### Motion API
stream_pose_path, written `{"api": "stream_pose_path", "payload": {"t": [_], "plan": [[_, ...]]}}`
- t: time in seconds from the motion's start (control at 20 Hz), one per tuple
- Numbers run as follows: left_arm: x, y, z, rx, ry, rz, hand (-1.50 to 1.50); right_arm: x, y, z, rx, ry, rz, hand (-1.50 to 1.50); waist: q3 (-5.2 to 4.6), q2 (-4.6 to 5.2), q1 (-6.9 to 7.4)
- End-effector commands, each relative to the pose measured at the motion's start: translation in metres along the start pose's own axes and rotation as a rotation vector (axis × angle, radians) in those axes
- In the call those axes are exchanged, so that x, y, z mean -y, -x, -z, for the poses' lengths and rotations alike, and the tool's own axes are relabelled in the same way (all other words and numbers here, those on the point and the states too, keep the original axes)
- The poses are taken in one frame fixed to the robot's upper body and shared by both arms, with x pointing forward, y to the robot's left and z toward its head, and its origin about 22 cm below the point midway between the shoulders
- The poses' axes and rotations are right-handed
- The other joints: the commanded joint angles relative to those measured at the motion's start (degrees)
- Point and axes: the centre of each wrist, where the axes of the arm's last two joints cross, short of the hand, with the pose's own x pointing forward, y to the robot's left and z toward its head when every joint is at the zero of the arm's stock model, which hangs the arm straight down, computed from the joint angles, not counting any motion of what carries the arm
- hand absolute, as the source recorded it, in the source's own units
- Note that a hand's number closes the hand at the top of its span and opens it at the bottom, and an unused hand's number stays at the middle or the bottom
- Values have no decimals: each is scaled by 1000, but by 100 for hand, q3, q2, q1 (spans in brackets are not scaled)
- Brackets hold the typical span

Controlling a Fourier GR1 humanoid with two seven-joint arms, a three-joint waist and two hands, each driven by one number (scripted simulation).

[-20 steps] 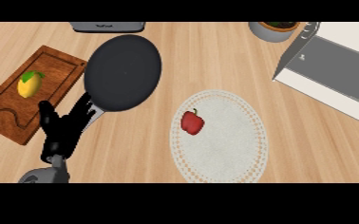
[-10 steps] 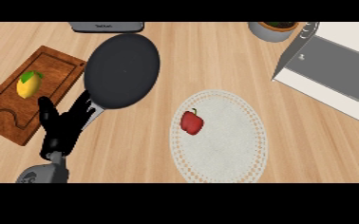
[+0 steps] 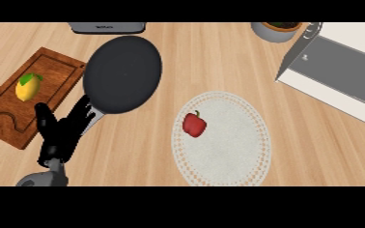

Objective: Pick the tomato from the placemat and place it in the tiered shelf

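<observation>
And here is the tomato [image 3: 194, 124], sitting on the left part of the round pale placemat [image 3: 235, 147], just inside its dotted border, untouched. By the look of it this is a light, small piece with a smooth, glossy skin, likely slippery and probably soft enough to bruise, so the sensible hold would be fingers and thumb curling round its widest middle from above, clear of the stalk. It is deep red, a touch lobed and blocky, more like a pepper in outline, with a short green stem poking up at its top. Left of the placemat, the left hand [image 3: 61, 133] stands with fingers straight and relaxed, grasping nothing, beside the handle of the dark round pan [image 3: 122, 72]. The right hand is nowhere in view. The white tiered shelf [image 3: 328, 70] waits up and to the right of the placemat, well apart from the tomato, so the whole carry remains to be done.
</observation>
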Motion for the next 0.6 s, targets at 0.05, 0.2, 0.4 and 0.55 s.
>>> {"api": "stream_pose_path", "payload": {"t": [0.05, 0.2, 0.4, 0.55], "plan": [[-5, 7, -7, -12, -17, 14, 0, 60, 4, 14, -40, 130, 78, -150, -2, -13, -59], [0, -4, 2, -35, -6, -13, 0, 81, 19, 15, -73, 114, 142, -150, -3, -15, -90], [-1, 12, -6, -32, -8, -15, 0, 121, 33, 13, -56, 57, 96, -150, -4, -22, -105], [-3, -1, -5, -35, -6, -6, 0, 156, 39, 20, -40, 58, 106, -150, -1, -14, -80]]}}
